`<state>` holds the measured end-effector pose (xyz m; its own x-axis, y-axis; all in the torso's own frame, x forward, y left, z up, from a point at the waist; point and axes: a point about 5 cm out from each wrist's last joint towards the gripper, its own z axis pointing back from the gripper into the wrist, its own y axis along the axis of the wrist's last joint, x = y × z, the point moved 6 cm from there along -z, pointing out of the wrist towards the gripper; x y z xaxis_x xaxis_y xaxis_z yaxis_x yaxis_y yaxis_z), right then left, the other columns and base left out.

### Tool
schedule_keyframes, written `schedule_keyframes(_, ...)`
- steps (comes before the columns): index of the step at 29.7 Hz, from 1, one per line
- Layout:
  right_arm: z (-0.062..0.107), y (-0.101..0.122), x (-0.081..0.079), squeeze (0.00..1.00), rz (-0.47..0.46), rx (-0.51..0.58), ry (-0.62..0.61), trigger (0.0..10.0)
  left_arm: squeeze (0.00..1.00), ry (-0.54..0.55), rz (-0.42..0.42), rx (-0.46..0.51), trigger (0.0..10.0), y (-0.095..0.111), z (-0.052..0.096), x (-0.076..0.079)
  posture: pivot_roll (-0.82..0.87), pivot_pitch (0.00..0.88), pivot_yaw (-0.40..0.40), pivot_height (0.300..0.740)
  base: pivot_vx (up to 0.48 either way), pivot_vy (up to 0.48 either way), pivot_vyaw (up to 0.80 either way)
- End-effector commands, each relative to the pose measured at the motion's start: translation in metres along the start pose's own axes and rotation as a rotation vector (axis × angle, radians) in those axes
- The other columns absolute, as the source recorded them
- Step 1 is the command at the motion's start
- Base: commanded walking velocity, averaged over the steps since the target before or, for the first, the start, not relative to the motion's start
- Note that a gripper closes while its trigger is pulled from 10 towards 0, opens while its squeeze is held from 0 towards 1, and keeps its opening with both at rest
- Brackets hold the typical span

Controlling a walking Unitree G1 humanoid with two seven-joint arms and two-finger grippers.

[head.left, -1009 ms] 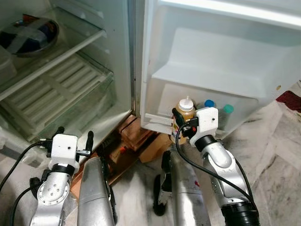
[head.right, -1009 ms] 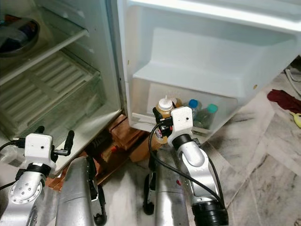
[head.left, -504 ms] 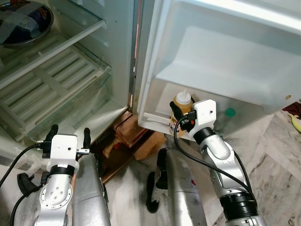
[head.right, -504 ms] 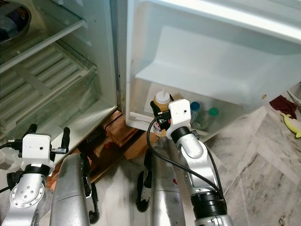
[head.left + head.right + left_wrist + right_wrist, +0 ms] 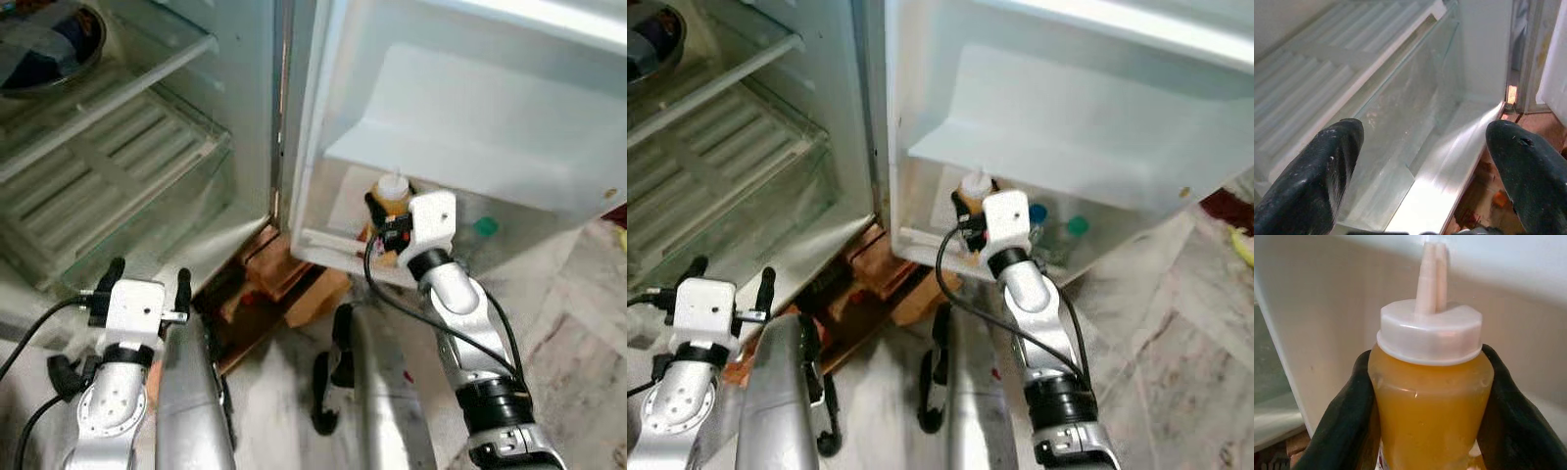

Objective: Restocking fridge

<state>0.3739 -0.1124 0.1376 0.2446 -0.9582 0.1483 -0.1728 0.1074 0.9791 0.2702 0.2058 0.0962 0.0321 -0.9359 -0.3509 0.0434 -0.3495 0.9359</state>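
A squeeze bottle of orange-yellow sauce (image 5: 1432,416) with a white nozzle cap stands upright between the black fingers (image 5: 1344,421) of my right gripper (image 5: 384,223), which is shut on it. The bottle (image 5: 391,196) sits at the left end of the lowest shelf of the open fridge door (image 5: 460,108). My left gripper (image 5: 147,284) is low at the left, open and holding nothing, in front of the fridge's bottom glass drawer (image 5: 1400,127).
Two bottles with a blue cap (image 5: 1037,212) and a green cap (image 5: 484,226) stand further right in the door shelf. A dark bowl (image 5: 44,54) rests on an upper glass shelf. Wooden blocks (image 5: 284,279) lie under the fridge on the marble floor.
The right gripper has pushed the sauce bottle further into the door shelf. The camera has shifted slightly. The left arm has kept still.
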Motion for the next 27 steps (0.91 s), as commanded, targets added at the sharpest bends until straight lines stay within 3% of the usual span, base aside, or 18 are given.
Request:
schedule_keyframes(1,-0.005,0.002,0.006,0.00,0.028,0.021,-0.029,10.0,0.00,-0.022,-0.004,-0.011,10.0,0.000,0.002,-0.001,0.06,0.307,-0.059,0.555,0.000,0.000,0.00)
schedule_keyframes(11,-0.026,0.001,-0.021,0.00,-0.018,0.053,0.092,10.0,0.00,-0.027,-0.037,-0.023,10.0,0.003,0.009,-0.012,0.11,0.357,-0.053,0.555,0.000,0.000,0.00)
schedule_keyframes(15,-0.041,0.020,-0.035,0.00,-0.034,0.113,0.131,10.0,0.00,-0.016,-0.052,-0.036,10.0,0.002,0.017,-0.020,0.13,0.382,-0.056,0.555,0.000,0.000,0.00)
schedule_keyframes(18,-0.051,0.035,-0.045,0.00,0.018,0.167,0.160,10.0,0.00,-0.014,-0.057,-0.044,10.0,0.003,0.021,-0.023,0.15,0.395,-0.055,0.555,0.000,0.000,0.00)
schedule_keyframes(22,-0.058,0.047,-0.046,0.00,0.100,0.227,0.144,10.0,0.00,-0.015,-0.061,-0.050,10.0,0.005,0.027,-0.025,0.17,0.416,-0.052,0.555,0.000,0.000,0.00)
schedule_keyframes(27,-0.057,0.031,-0.046,0.00,0.188,0.182,0.142,10.0,0.00,-0.015,-0.068,-0.069,10.0,0.005,0.034,-0.028,0.18,0.431,-0.052,0.555,0.000,0.000,0.00)
